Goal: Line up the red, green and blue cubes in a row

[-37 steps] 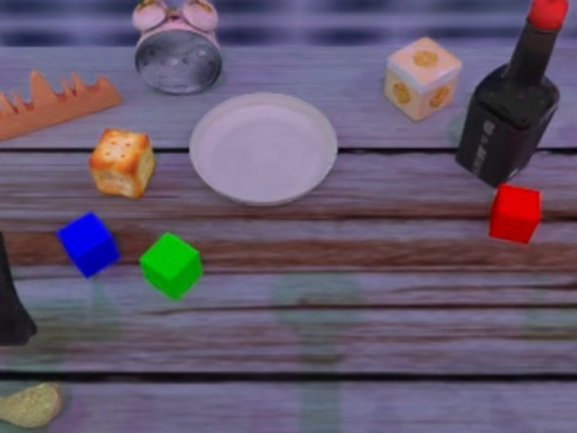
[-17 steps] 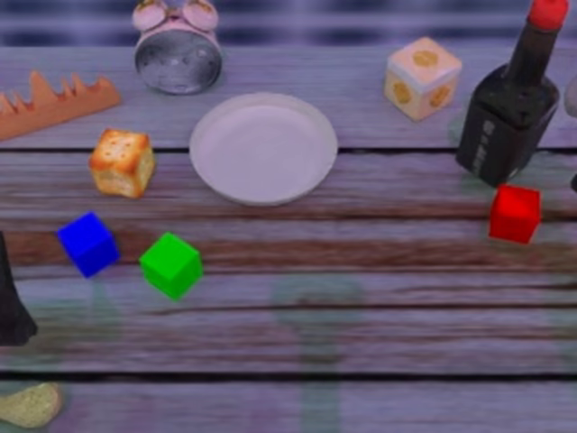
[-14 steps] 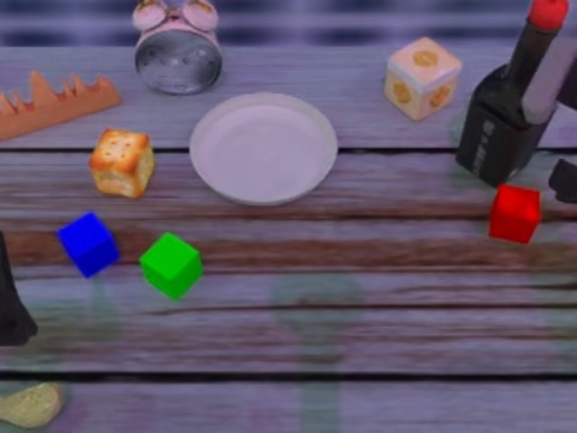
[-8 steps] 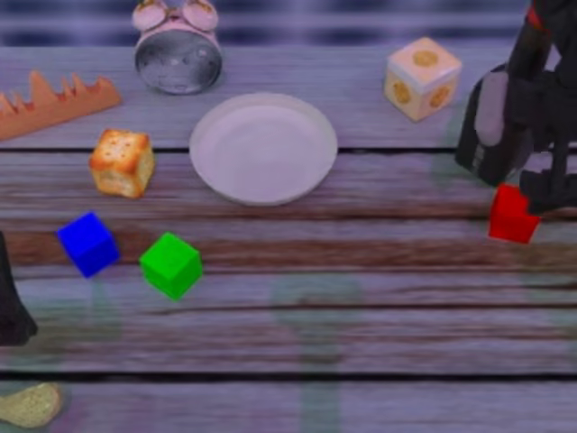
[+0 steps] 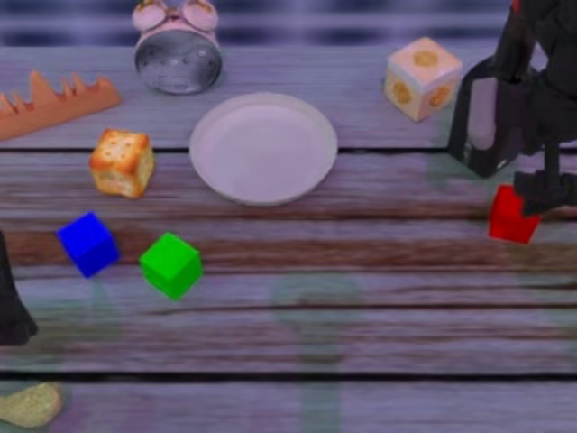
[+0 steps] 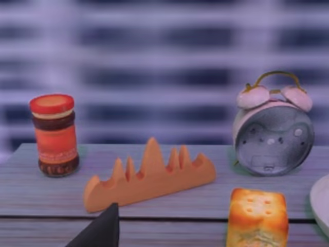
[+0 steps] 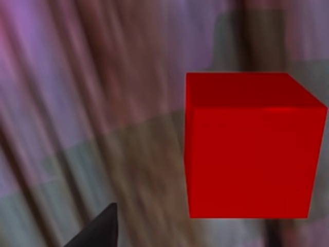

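Table (image 5: 361, 334): grained wood planks, matt. Red cube (image 5: 510, 216): smooth, plain. Plate (image 5: 263, 148): smooth, matt.

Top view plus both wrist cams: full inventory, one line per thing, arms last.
red cube: 1, red, right side, under the right gripper
green cube: 1, green, left of centre
blue cube: 1, blue, left of the green cube
toast cube: 1, orange-brown, above the blue cube
orange-slice cube: 1, cream, upper right
plate: 1, white, centre
alarm clock: 1, pink, upper left
spiked rack: 1, orange, far left
bottle: 1, black, behind the right arm
jar: 1, red-lidded, left wrist view only
right gripper: black, over the red cube
left gripper: black, left edge
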Robot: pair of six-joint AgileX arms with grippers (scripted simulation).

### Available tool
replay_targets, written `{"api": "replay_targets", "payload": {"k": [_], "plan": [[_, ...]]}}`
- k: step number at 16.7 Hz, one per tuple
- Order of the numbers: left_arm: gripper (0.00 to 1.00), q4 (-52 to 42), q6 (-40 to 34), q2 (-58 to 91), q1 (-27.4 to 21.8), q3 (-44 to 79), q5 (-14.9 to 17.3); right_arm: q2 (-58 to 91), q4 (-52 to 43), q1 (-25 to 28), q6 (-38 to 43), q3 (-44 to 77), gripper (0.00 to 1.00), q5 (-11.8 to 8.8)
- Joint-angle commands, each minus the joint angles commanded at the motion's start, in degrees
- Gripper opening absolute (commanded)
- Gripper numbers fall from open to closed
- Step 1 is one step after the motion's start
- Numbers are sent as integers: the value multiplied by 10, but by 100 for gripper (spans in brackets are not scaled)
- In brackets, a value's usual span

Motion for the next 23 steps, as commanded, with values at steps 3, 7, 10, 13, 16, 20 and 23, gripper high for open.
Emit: {"api": "replay_targets", "payload": {"k": [3, 7, 10, 13, 16, 20, 23], "plan": [[100, 0, 0, 0, 0, 0, 0, 10, 23, 2, -1, -17, 100, 0], [100, 0, 0, 0, 0, 0, 0, 45, 120, 3, 1, -70, 100, 0], [100, 0, 0, 0, 0, 0, 0, 66, 163, 4, 1, -98, 100, 1], [100, 0, 0, 0, 0, 0, 0, 67, 166, 4, 1, -99, 100, 1], [100, 0, 0, 0, 0, 0, 0, 67, 166, 4, 1, -99, 85, 1], [100, 0, 0, 0, 0, 0, 0, 67, 166, 4, 1, -99, 55, 1], [100, 0, 0, 0, 0, 0, 0, 67, 166, 4, 1, -99, 32, 1]]}}
